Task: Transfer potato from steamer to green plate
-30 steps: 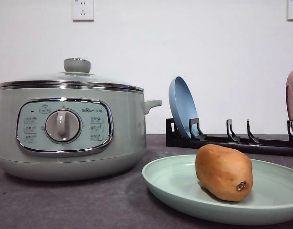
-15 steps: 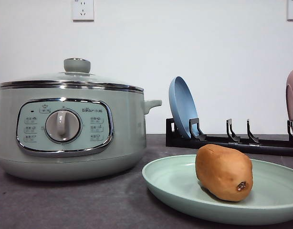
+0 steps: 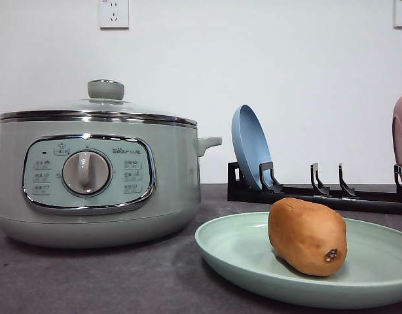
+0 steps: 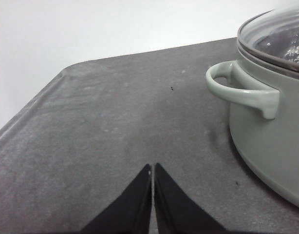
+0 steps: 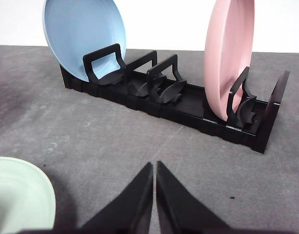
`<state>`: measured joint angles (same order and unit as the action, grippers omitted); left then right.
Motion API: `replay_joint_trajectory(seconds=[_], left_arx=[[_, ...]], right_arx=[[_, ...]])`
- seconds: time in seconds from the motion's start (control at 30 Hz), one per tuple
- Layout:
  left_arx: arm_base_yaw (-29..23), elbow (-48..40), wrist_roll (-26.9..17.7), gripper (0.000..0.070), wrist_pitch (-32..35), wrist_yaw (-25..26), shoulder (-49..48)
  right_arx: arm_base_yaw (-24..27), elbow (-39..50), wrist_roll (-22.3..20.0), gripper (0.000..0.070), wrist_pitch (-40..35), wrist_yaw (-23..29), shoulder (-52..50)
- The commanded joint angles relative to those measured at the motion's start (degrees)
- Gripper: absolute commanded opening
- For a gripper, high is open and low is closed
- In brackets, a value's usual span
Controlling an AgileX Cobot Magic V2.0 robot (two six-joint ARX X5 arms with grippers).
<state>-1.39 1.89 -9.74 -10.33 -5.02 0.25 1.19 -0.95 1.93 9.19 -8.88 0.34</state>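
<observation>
Potato: oval orange-brown potato (image 3: 308, 236) with smooth skin lies on its side, dark spot at the near right end.
Plate: wide, shallow, pale mint-green round plate (image 3: 240, 252) carries the potato near the middle of its floor; it sits flat on the dark grey table (image 3: 109, 278).
Steamer: large round sage-green electric steamer (image 3: 96, 173) with chrome trim and central dial stands just left of the plate, apart from it; glass lid with green knob (image 3: 105, 89) is seated on the rim.
Rack: black slotted plastic dish rack (image 3: 319, 193) stands behind the plate, near the wall.
Blue plate: upright in the rack's left slot (image 3: 250, 147).
Pink plate: upright at the rack's right end (image 5: 230, 53); middle slots between the two are free.
Left gripper: black fingers pressed together (image 4: 153, 168), holding nothing, over bare table beside the steamer's side handle (image 4: 239, 87).
Right gripper: fingers pressed together (image 5: 154, 165), holding nothing, above the table between the green plate's edge and the rack.
</observation>
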Motion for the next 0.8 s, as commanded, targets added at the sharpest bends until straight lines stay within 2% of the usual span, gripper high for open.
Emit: replay_joint_trajectory(seconds=[0.0,0.77], left_arx=[[-0.11,-1.00,0.17,0.0000,-0.55,-0.09,-0.07],[-0.11,-1.01,0.17,0.0000,-0.57,-0.09,-0.07]], right_arx=[[0.09,0.28,0.63,0.0000,-0.20,-0.04,-0.13],[0.09,0.28,0.63,0.0000,-0.20,-0.04,-0.13]])
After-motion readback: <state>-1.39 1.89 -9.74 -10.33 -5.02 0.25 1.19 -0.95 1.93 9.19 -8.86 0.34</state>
